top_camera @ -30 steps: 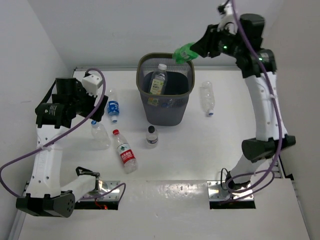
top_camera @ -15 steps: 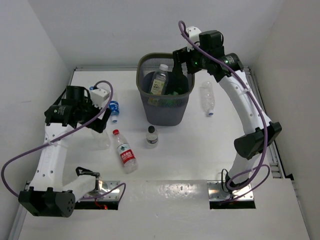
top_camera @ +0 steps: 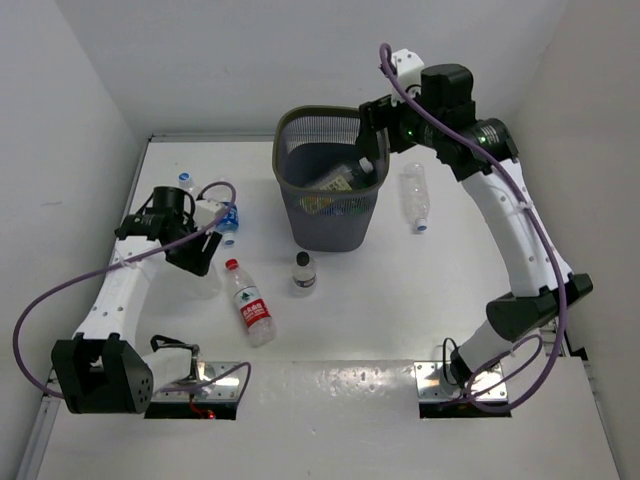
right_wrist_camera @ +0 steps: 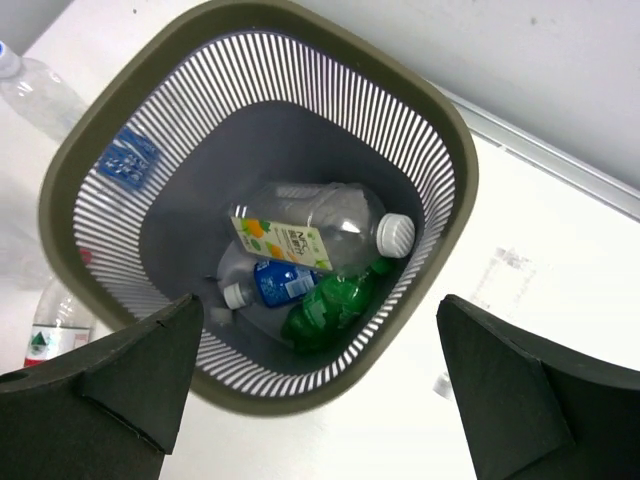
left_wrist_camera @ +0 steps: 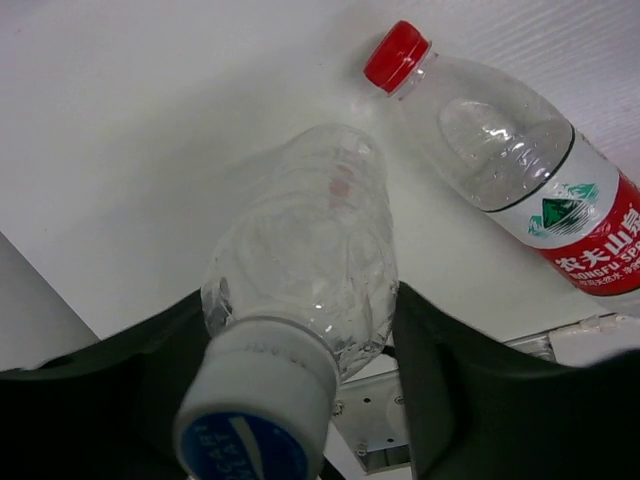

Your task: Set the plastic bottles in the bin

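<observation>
My left gripper (top_camera: 196, 256) is low over the table at the left, closing on a clear bottle (left_wrist_camera: 310, 230) with a white-and-blue cap, its fingers (left_wrist_camera: 450, 380) on both sides. A red-capped, red-labelled bottle (top_camera: 250, 306) (left_wrist_camera: 520, 170) lies just beside it. The dark mesh bin (top_camera: 280, 160) (right_wrist_camera: 450, 160) holds a yellow-green-label bottle (right_wrist_camera: 310, 225), a blue-label bottle (right_wrist_camera: 270, 283) and a green bottle (right_wrist_camera: 335, 305). My right gripper (top_camera: 368, 140) (right_wrist_camera: 318, 300) hangs open and empty above the bin's right rim.
A small black-capped bottle (top_camera: 304, 272) stands in front of the bin. A clear bottle (top_camera: 415, 195) lies right of it. A blue-label bottle (top_camera: 228, 215) and another clear one (top_camera: 186, 182) lie behind my left arm. Walls close both sides.
My right gripper opened over the bin and the green bottle now lies inside; the upright bottle there tipped over. My left gripper came down and is closing on the clear bottle.
</observation>
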